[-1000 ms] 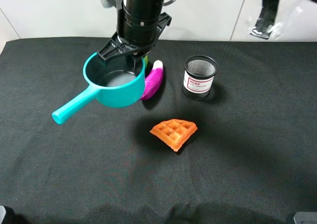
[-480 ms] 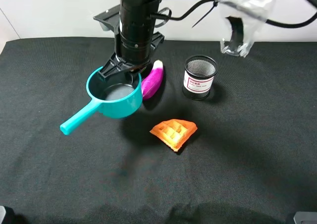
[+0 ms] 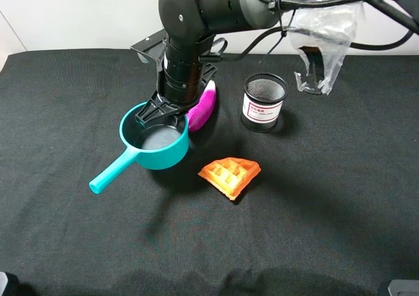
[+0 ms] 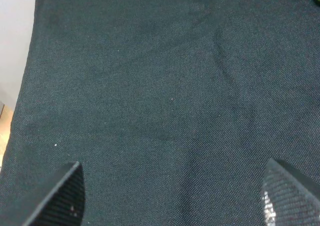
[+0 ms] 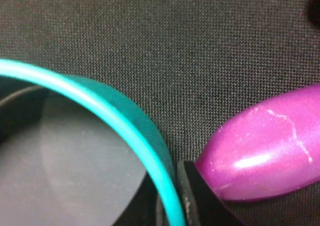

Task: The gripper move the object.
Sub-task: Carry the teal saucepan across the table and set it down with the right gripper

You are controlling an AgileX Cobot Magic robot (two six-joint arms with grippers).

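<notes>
The teal saucepan [image 3: 154, 143] with a grey inside is upright at mid-left of the black cloth, its long handle [image 3: 112, 171] pointing to the front left. My right gripper [image 3: 159, 114] reaches across the middle from above and is shut on the pan's far rim. The right wrist view shows the teal rim [image 5: 107, 108] pinched by a black finger [image 5: 196, 198]. I cannot tell whether the pan touches the cloth. My left gripper [image 4: 172, 196] is open and empty over bare cloth; it does not show in the high view.
A purple toy eggplant [image 3: 205, 106] lies just behind and right of the pan, close to the gripper; it also shows in the right wrist view [image 5: 262, 148]. A black mesh cup [image 3: 264, 102] stands to the right. An orange waffle [image 3: 229, 175] lies in front.
My right gripper has come down and toward the front with the saucepan in it. The pan sits lower and a little more to the right than before.
</notes>
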